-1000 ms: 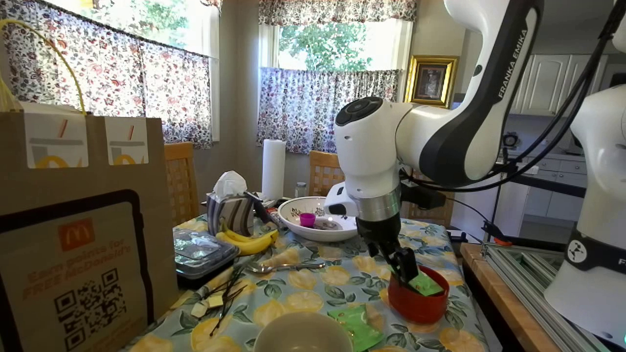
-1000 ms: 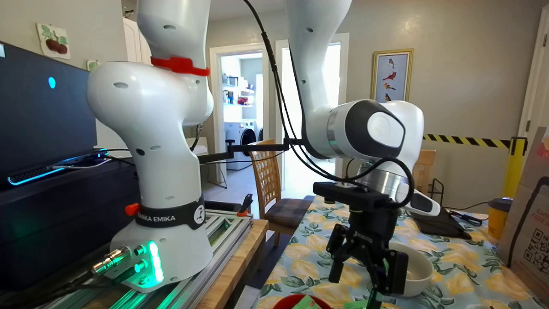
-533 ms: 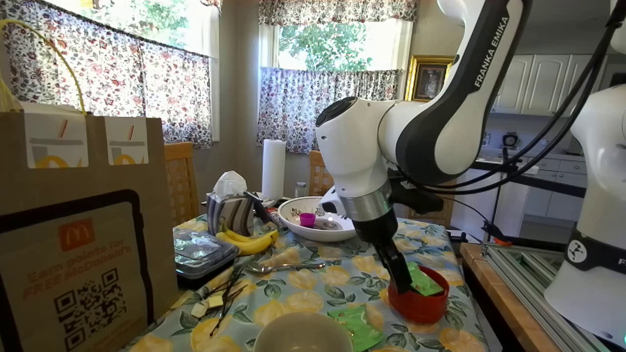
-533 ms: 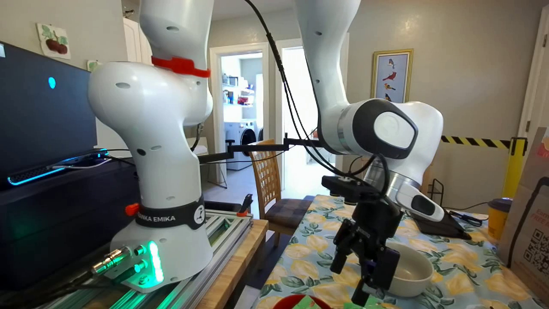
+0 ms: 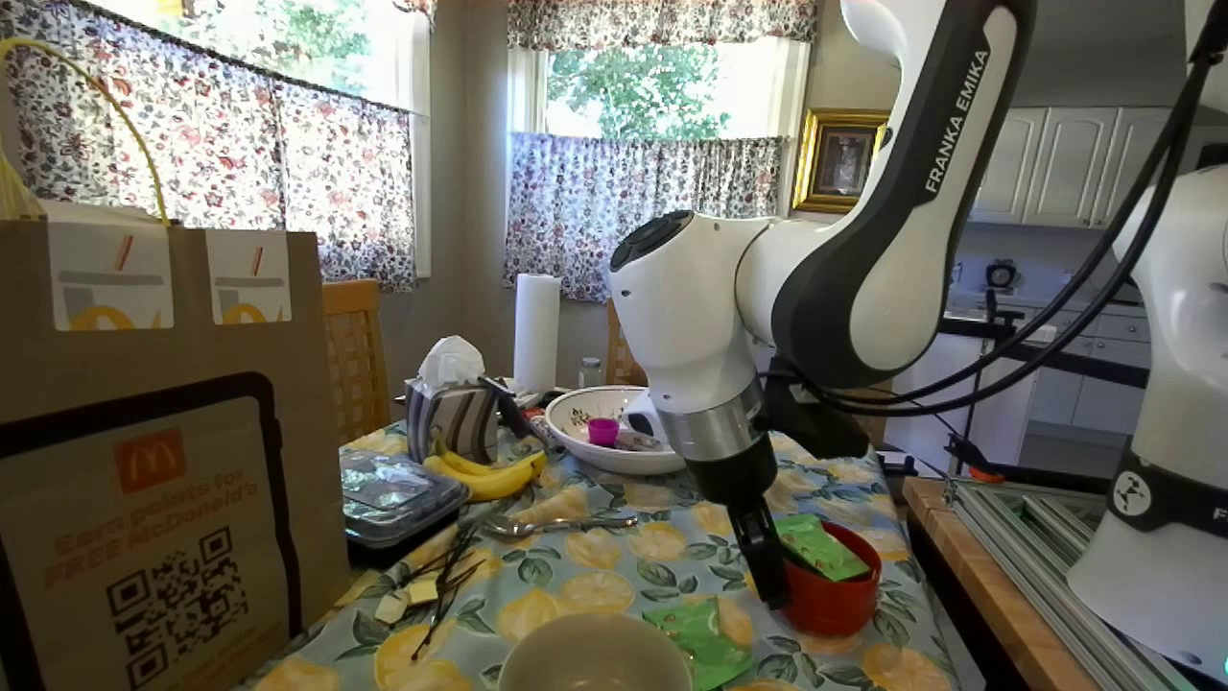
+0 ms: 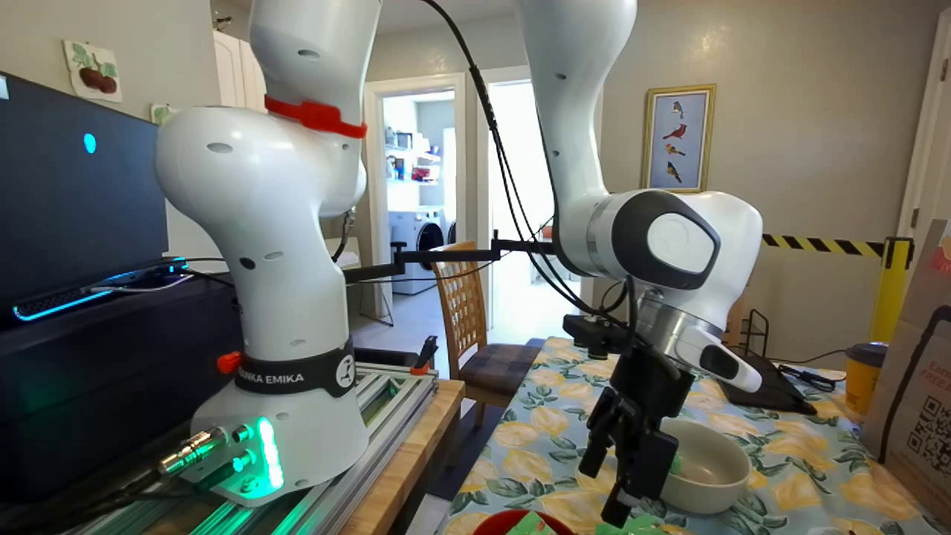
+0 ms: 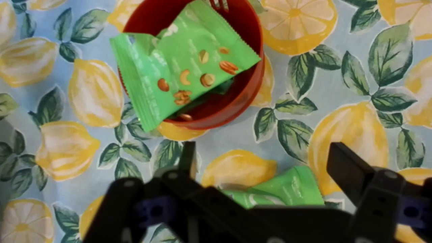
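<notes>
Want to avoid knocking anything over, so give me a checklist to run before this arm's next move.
1. Gripper open: ok, its fingers stand wide apart.
2. Red bowl upright: ok, it stands on the tablecloth.
3. Gripper clear of the red bowl: ok, tablecloth shows between them in the wrist view.
4. Bagged nuts packet wholly inside the red bowl: not ok, one end overhangs the rim.
5. Loose green packet fully visible in the wrist view: not ok, the gripper hides part of it.
6. Gripper's height above the loose green packet: cannot tell, no view shows that gap plainly.
</notes>
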